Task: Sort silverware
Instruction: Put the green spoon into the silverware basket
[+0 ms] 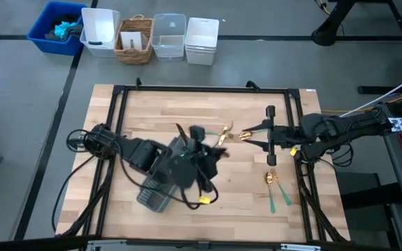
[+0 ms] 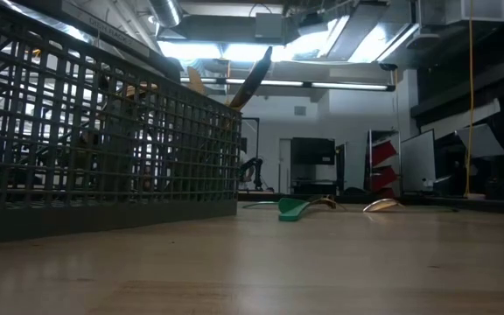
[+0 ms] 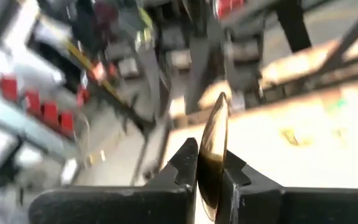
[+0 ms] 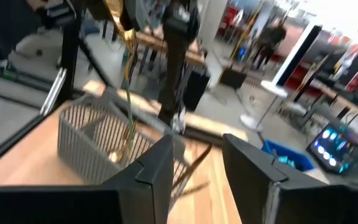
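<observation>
Wooden counter (image 1: 208,216) inside a black frame; bins lined up on the floor beyond its far edge. Grey mesh caddy (image 1: 153,195) sits at the near-left part of the counter, partly under the left arm.

Left claw (image 3: 211,177): closed on a gold-headed utensil (image 3: 212,155), gripped edge-on between the fingers and raised off the counter near the middle, just right of the caddy. Which kind of utensil cannot be told.

Right claw (image 4: 194,168): fingers spread apart, nothing between them; it is at the right side of the counter, pointing toward the caddy.

Remaining silverware: loose pieces with green handles (image 1: 279,192) lie on the counter at near right; more gold-and-green pieces are at centre, between the two claws.
</observation>
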`<state>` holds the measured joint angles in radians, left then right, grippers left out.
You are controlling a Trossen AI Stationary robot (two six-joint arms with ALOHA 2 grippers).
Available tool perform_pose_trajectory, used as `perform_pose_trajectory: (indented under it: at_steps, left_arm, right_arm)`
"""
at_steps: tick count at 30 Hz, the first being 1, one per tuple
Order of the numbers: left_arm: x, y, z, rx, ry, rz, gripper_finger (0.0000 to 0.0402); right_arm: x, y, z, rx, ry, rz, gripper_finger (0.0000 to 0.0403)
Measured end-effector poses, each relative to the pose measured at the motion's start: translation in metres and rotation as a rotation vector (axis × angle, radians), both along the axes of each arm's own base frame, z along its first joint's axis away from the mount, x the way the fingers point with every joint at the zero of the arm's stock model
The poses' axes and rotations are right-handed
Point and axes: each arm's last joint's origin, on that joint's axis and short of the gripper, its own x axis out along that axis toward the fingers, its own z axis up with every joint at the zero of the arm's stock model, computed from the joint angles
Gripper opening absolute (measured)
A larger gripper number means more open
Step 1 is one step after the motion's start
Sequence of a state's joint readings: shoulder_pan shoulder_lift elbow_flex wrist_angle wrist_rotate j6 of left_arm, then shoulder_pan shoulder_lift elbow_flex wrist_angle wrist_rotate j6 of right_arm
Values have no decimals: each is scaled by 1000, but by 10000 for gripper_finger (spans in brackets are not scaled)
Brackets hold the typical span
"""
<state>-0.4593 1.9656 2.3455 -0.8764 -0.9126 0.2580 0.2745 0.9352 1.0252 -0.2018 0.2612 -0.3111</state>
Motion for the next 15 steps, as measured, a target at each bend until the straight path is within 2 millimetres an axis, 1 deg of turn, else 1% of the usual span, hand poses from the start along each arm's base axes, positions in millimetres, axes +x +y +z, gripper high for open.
perform_pose_trajectory:
  at_steps: [3, 10, 13, 15]
  left_arm:
    - [-14, -6, -13, -76, 47, 84, 8]
    - [-50, -21, -36, -269, 80, 261, 7]
    - [-63, -32, -47, -280, 40, 331, 7]
    - [-67, -43, -54, -265, 14, 320, 7]
  right_arm:
    - [-1, 0, -5, 7, 52, -3, 139]
    - [-2, 0, -10, 0, 101, 6, 139]
    - [-2, 0, -10, -1, 106, 6, 138]
    - [-2, 0, -10, -2, 106, 6, 138]
